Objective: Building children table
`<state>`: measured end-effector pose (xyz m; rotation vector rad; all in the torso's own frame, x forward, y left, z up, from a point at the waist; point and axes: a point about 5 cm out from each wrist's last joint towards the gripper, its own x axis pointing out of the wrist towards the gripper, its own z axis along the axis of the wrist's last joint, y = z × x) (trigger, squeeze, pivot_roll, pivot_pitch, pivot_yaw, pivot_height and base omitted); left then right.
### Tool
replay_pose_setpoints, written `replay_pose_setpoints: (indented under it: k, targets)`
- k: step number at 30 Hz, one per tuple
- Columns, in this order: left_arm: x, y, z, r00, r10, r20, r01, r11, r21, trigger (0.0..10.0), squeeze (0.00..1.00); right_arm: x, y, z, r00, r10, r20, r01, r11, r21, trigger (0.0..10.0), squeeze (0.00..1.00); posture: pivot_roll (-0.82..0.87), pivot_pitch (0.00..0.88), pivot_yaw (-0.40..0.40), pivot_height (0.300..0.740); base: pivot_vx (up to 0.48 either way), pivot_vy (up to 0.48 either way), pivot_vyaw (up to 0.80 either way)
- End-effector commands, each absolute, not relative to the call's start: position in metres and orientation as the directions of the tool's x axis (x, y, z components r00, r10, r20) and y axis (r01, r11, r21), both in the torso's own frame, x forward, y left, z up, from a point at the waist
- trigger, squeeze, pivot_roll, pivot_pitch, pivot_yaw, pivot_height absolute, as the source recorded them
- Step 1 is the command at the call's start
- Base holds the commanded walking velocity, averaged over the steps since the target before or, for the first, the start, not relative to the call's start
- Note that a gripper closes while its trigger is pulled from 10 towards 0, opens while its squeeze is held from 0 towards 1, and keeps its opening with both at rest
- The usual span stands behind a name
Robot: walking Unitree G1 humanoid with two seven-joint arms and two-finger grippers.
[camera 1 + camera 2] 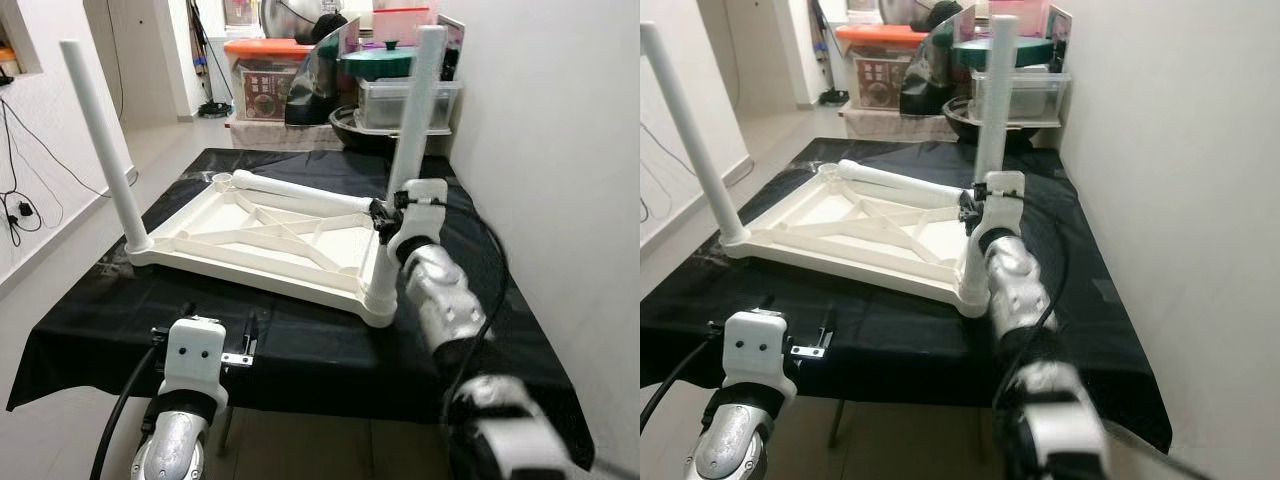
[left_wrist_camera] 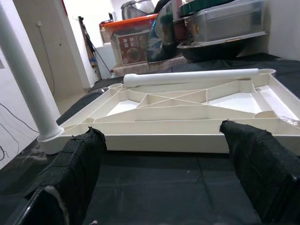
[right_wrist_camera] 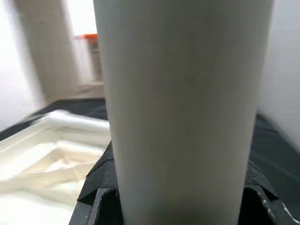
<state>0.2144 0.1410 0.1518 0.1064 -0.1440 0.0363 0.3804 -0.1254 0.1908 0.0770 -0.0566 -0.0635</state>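
STEP: seat leg (image 1: 420,110) in corner socket at 4 o'clock of top (image 1: 270,235), inverted on surface (image 1: 320,350) | RIGHT end effector (image 1: 385,215): clamped on leg; keep vertical, press straight down | LEFT end effector (image 2: 164,154): spread wide, empty, at 6 o'clock | spare leg (image 1: 300,192) lies at 12 o'clock

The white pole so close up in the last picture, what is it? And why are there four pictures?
A robot with two arms is building a small table. Two pictures come from cameras on its head, and one from each wrist. The white tabletop lies upside down on a black cloth. Two legs already stand in its corners, and a loose leg lies across it. That close-up pole is the near right leg: the right gripper is closed around it, and its wrist camera sits right behind. The left gripper waits open in front of the tabletop.
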Motion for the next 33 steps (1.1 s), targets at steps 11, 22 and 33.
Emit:
replay_pose_setpoints:
  k: [11,22,33]
  targets:
    - [0.214,0.135,0.147,0.991,0.006,0.134,-0.020,0.994,0.104,10.0,0.00,0.366,-0.107,0.144,0.972,-0.203,-0.116,0.217,0.967,0.132,10.0,1.00,0.01,0.000,-0.003,0.740,0.000,0.000,0.00]
    - [0.206,0.111,0.142,0.977,-0.180,0.118,0.176,0.984,0.039,10.0,0.00,0.368,-0.111,0.139,0.985,0.173,0.008,-0.173,0.978,0.117,10.0,0.00,0.00,0.000,-0.001,0.740,0.000,0.000,0.00]
    - [0.192,0.087,0.138,0.918,-0.379,0.120,0.380,0.925,0.010,10.0,0.00,0.363,-0.095,0.135,0.622,0.779,-0.078,-0.761,0.624,0.178,10.0,0.00,0.01,0.000,-0.004,0.740,0.000,0.000,0.00]
